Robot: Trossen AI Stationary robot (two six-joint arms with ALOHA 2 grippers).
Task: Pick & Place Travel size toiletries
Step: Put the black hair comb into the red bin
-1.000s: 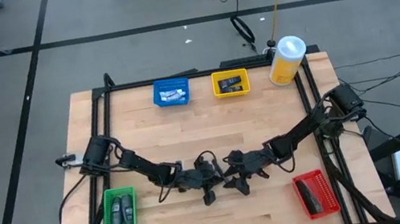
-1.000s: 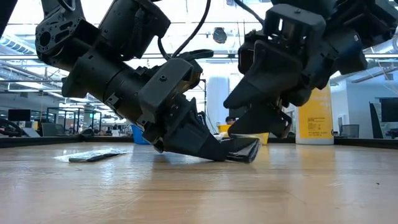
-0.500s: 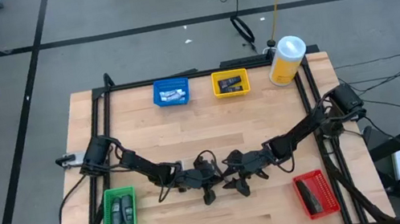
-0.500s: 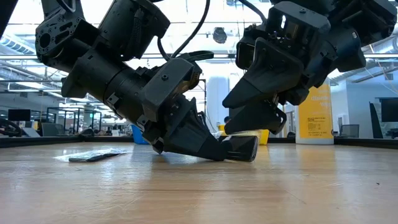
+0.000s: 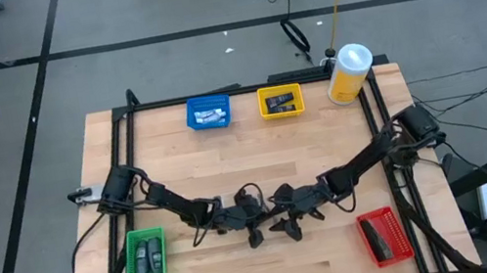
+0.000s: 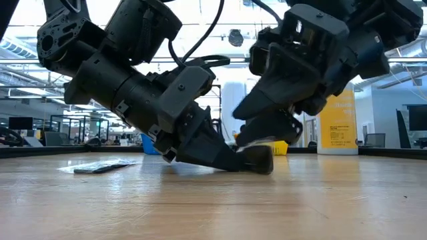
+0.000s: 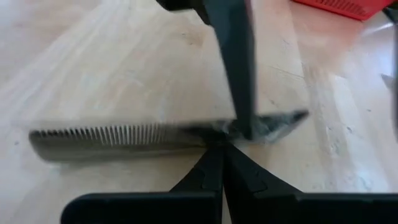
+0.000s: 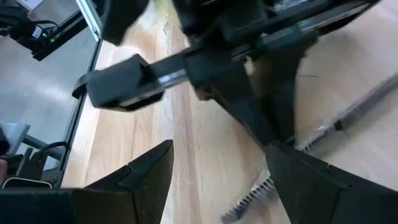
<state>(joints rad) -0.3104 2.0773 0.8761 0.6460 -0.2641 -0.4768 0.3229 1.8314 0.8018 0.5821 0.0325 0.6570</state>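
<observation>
- The left gripper, a dark two-finger claw, sits low over the pale wooden table at about 6 o'clock from its centre; its fingers are clenched together.
- They pinch one edge of a flat grey comb, one of the travel size toiletries. It lies against the wood and stretches across in front of the left gripper.
- The right gripper stands at 3 o'clock of the left one, nearly touching it. Its two dark fingers are spread wide, gripping nothing.
- In the left wrist view one right finger comes down onto the comb close to the pinch point; whether it presses on it I cannot tell.
- A second flat dark item lies loose on the wood, at 9 o'clock of the left gripper in the low view.
- The blue plastic bin at 11 o'clock holds a silver-white item.
- The yellow plastic bin at 12 o'clock holds a dark one.
- The green plastic bin at 8 o'clock and the red plastic bin at 4 o'clock hold dark items.
- A tall yellow bottle with a white cap stands at 1 o'clock.
</observation>
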